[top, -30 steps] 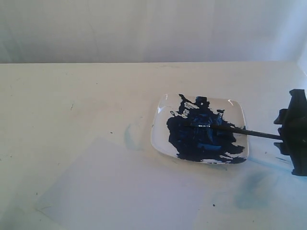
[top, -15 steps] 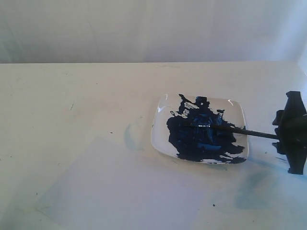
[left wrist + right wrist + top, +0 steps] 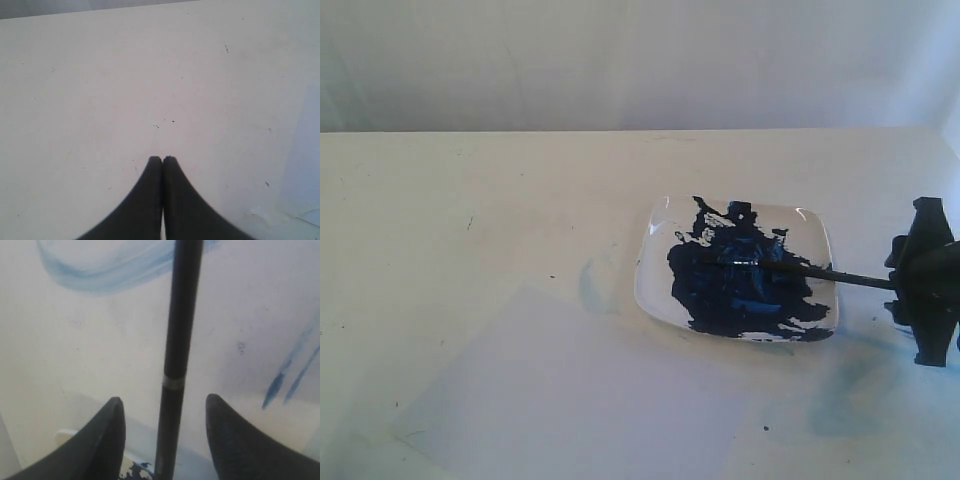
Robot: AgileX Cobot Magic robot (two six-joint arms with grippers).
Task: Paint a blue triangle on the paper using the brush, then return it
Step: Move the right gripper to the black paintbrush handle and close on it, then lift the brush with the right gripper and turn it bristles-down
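The black-handled brush [image 3: 820, 272] lies with its bristle end in the dark blue paint blob [image 3: 735, 285], and its handle sticks out over the plate's right rim. My right gripper [image 3: 912, 285] is open at the handle's free end. In the right wrist view the brush [image 3: 180, 315] runs between the two fingers of the right gripper [image 3: 165, 399] with a gap on each side. The paper [image 3: 580, 390] lies bare at the front left, and no blue triangle shows on it. My left gripper [image 3: 162, 158] is shut on nothing over bare table and is out of the exterior view.
The white square plate [image 3: 815, 225] sits right of centre. Faint light-blue smears [image 3: 588, 285] mark the table left of the plate and in front of it on the right [image 3: 840, 400]. A pale wall stands behind the table's far edge.
My right gripper has shifted a little left along the brush handle toward the plate. Brush, plate and paper have stayed where they were.
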